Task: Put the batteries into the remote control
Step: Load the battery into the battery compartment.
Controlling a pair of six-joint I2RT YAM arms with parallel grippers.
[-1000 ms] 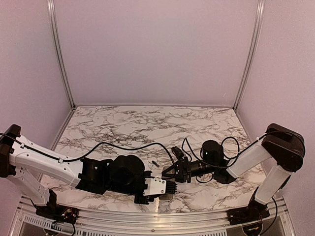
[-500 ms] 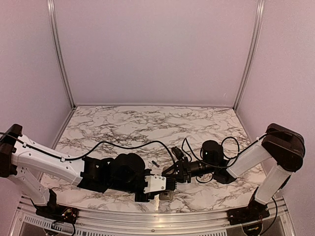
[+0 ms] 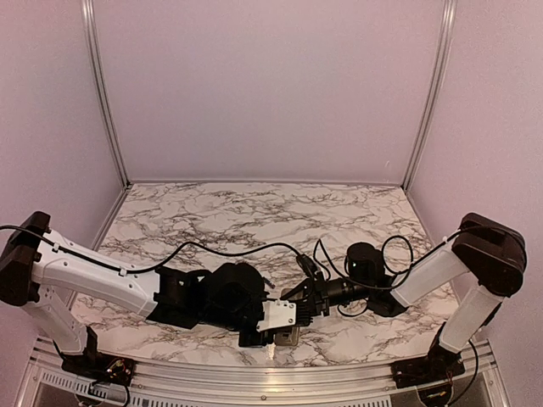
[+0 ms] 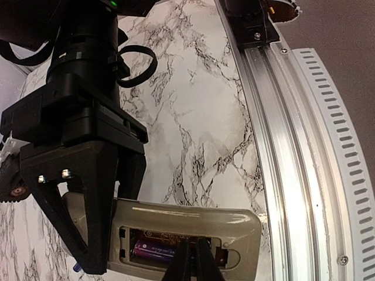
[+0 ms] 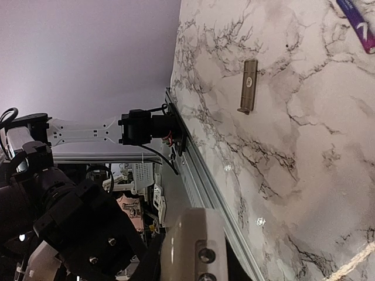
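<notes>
The remote control (image 4: pixel 193 219) is held back-up just above the marble near the table's front edge, its battery recess uncovered. One purple battery (image 4: pixel 153 250) lies in that recess. My left gripper (image 4: pixel 192 260) is shut, its tips together and resting in the recess just right of the battery. My right gripper (image 5: pixel 202 263) is shut on the remote control (image 5: pixel 190 228), and its black fingers (image 4: pixel 82 193) clamp the end away from the recess. From above, the left gripper (image 3: pixel 273 331) hangs over the remote (image 3: pixel 289 337), and the right gripper (image 3: pixel 307 301) reaches in from the right.
A tan battery cover (image 5: pixel 248 86) lies flat on the marble further back. A loose purple battery (image 5: pixel 358 17) lies beyond it. The aluminium rail (image 4: pixel 275 117) runs along the table's front edge, close to the remote. Black cables (image 3: pixel 254 250) trail over the marble.
My left arm has swung right and its wrist has turned down over the remote. Its jaws have closed the last bit. The right arm has stayed put.
</notes>
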